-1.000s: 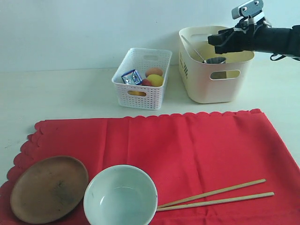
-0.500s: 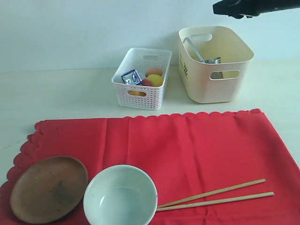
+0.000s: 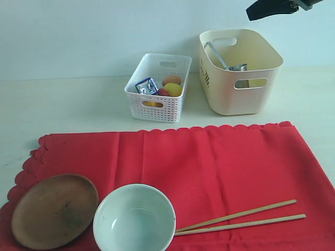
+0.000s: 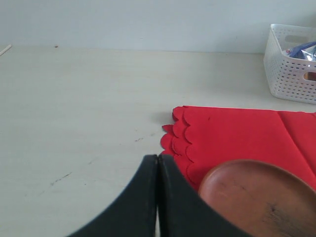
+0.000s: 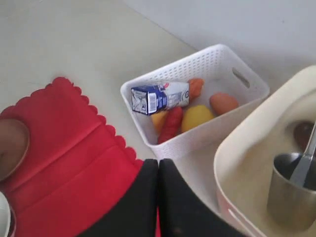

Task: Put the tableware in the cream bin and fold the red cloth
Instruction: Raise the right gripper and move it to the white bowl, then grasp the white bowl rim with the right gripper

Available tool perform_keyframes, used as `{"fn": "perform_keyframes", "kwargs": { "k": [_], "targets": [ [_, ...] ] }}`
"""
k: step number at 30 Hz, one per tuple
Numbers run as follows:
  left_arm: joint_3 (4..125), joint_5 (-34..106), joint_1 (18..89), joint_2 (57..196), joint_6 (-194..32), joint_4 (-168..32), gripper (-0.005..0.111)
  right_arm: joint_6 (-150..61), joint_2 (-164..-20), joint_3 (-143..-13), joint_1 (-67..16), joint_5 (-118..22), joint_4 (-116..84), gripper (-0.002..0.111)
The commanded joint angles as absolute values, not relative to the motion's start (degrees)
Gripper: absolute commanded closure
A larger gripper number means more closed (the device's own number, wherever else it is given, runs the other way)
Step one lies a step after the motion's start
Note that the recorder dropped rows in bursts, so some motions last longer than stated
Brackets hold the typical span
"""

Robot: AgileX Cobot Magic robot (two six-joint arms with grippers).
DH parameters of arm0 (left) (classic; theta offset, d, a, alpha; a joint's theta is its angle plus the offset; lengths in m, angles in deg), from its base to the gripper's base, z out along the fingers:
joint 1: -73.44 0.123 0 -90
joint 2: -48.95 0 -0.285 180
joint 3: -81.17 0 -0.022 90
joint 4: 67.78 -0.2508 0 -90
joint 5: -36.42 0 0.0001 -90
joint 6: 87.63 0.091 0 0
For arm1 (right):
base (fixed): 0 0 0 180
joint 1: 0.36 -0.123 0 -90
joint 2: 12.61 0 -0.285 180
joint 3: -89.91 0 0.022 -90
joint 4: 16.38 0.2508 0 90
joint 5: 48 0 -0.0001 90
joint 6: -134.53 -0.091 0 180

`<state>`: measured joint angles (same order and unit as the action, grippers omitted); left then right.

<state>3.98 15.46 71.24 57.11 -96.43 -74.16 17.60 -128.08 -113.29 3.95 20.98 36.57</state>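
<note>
Judging by how things lie, the task is seen as partly done. A cup (image 3: pixel 239 68), with a metal utensil (image 3: pixel 214 54) leaning by it, is already placed in the bin (image 3: pixel 225 97). The plate (image 3: pixel 55 209), the bowl (image 3: pixel 134 219) and the two chopsticks (image 3: pixel 241 225) are not yet moved. They are laid on the cloth (image 3: pixel 209 157), which is spread flat and not folded. The right gripper (image 5: pixel 158 165) is seen above the bin, its fingers pressed together with nothing between them. The left gripper (image 4: pixel 158 160) is likewise closed and empty, near the plate at the cloth's corner. These pieces are left to be put in, and then the cloth is to be folded.
</note>
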Motion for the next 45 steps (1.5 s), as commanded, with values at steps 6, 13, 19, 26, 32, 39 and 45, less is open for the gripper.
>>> {"fn": "perform_keyframes", "kwargs": {
  "k": [6,13,19,26,32,39,45],
  "targets": [
    [4.0,16.0,71.5,56.7,-96.6,-74.2,0.107,6.8,-122.6,-107.7,2.2,22.0,28.0,0.108],
    [4.0,16.0,71.5,56.7,-96.6,-74.2,0.107,8.4,-118.0,-98.5,-1.7,19.2,27.4,0.108],
    [4.0,16.0,71.5,56.7,-96.6,-74.2,0.107,9.9,-115.7,-92.6,-6.8,16.2,26.3,0.108],
    [4.0,16.0,71.5,56.7,-96.6,-74.2,0.107,10.3,-114.1,-88.0,-15.1,10.5,23.7,0.108],
    [4.0,16.0,71.5,56.7,-96.6,-74.2,0.107,9.3,-115.2,-86.9,-21.7,10.0,23.1,0.108],
    [4.0,16.0,71.5,56.7,-96.6,-74.2,0.107,7.8,-117.9,-86.9,-28.8,10.2,17.7,0.108],
    [4.0,16.0,71.5,56.7,-96.6,-74.2,0.107,6.5,-122.5,-86.9,-32.9,11.2,16.0,0.099]
  ]
}}
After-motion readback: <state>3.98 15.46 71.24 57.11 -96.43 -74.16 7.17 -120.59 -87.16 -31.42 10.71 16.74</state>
